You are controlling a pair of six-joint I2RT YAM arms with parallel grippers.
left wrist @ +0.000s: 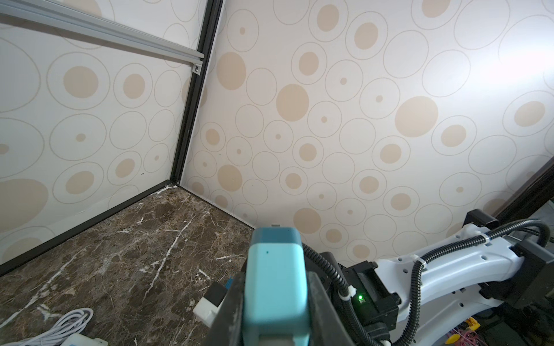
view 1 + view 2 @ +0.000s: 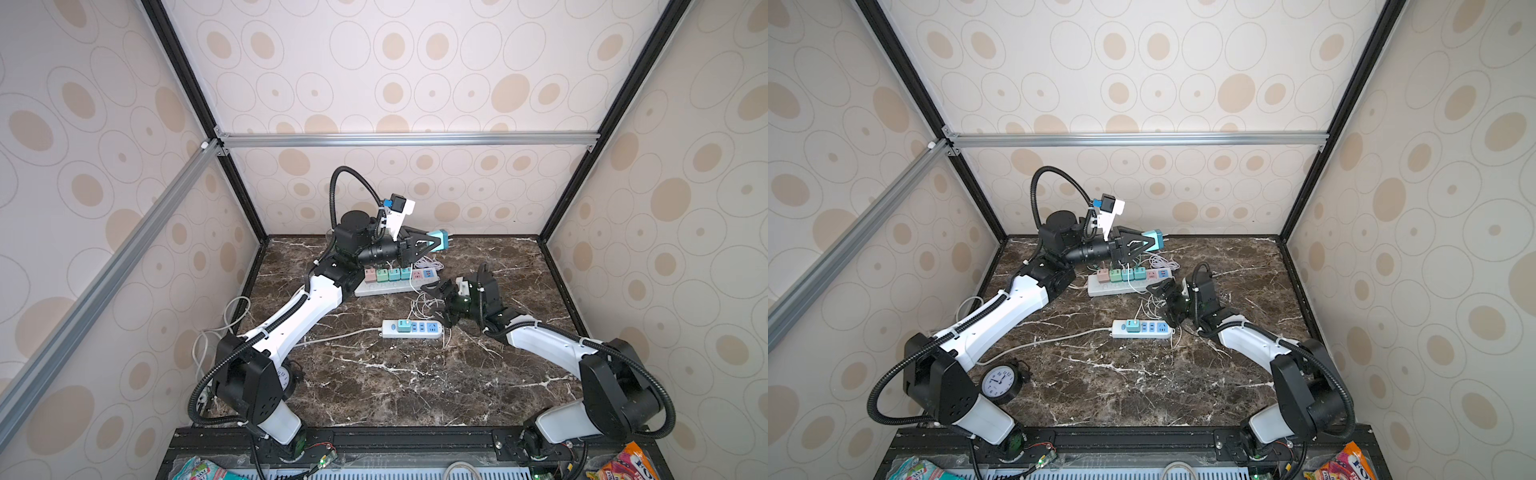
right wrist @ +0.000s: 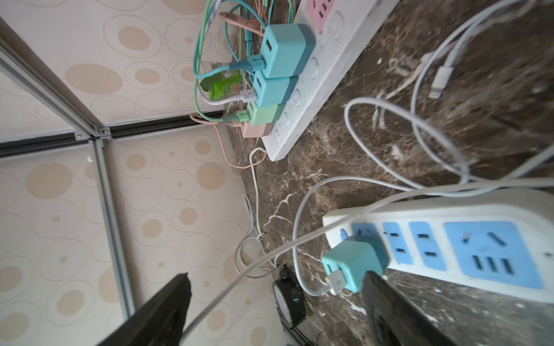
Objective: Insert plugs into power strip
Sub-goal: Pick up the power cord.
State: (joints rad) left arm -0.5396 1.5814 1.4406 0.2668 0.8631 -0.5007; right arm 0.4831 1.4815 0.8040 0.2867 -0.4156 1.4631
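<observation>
The dark marble table [image 2: 374, 386] holds everything. At its far middle lies the long power strip [image 2: 384, 291], and nearer lies the short power strip [image 2: 389, 328]. The left gripper [image 2: 432, 243] hangs above the long strip's right end, clamped on a loose teal plug [image 2: 441, 240]. The right gripper [image 2: 435, 302] stands wide open just right of the short strip. Four plugs [image 2: 382, 274] fill the long strip's left sockets. A single plug [image 2: 404, 325] sits in the short strip.

Top views overhead, share table [image 2: 374, 395]; wrist views close.
</observation>
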